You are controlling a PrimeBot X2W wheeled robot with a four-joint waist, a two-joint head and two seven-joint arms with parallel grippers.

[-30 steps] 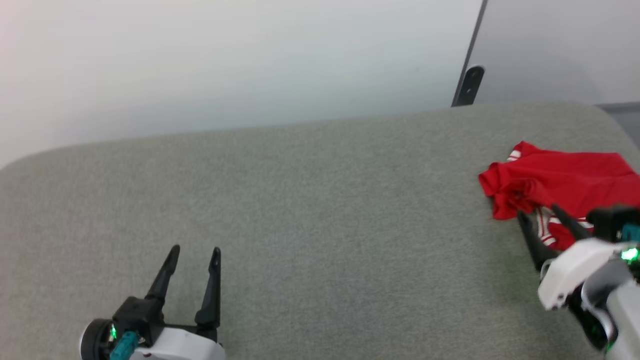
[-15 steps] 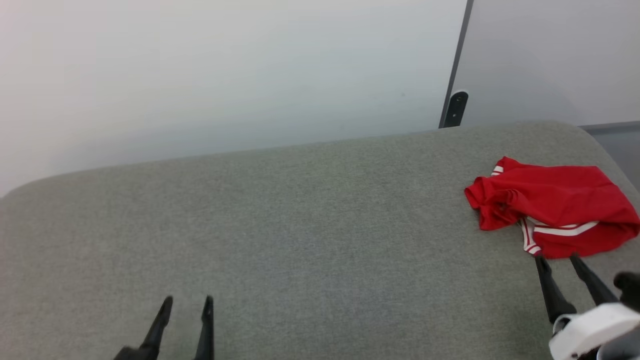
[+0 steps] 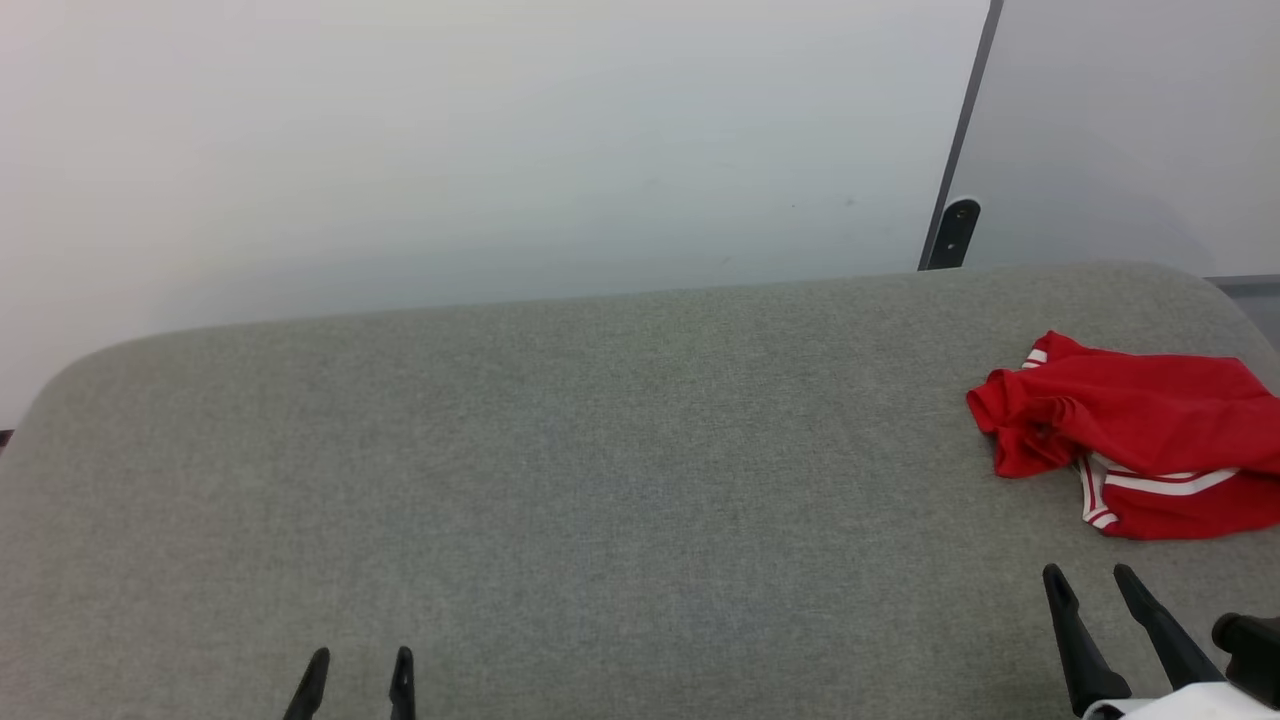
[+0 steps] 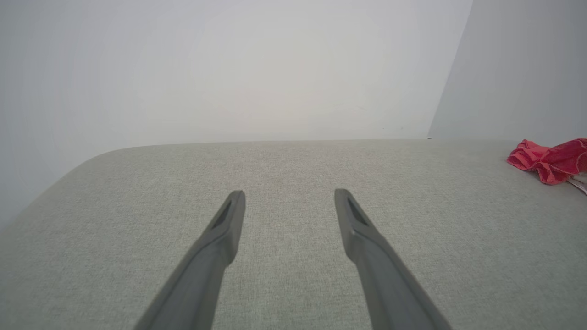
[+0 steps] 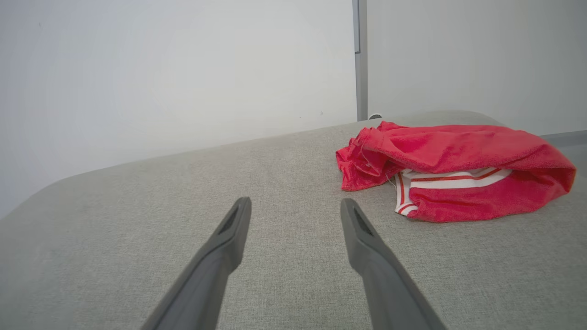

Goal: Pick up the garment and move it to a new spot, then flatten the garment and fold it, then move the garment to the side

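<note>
Picking up the garment point(image 5: 454, 165), bunched on the grey fabric surface point(image 5: 114, 229) near, ahead-right of our wide, empty right gripper point(image 5: 296, 201), we judge best: swing right, approach low, pinch a raised fold.

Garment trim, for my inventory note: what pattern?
White with red stripes, on the red garment; clearest in the right wrist view.

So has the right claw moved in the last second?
Yes. The right claw drew back toward the robot: it overlapped the red shirt, now sits clear.
</note>
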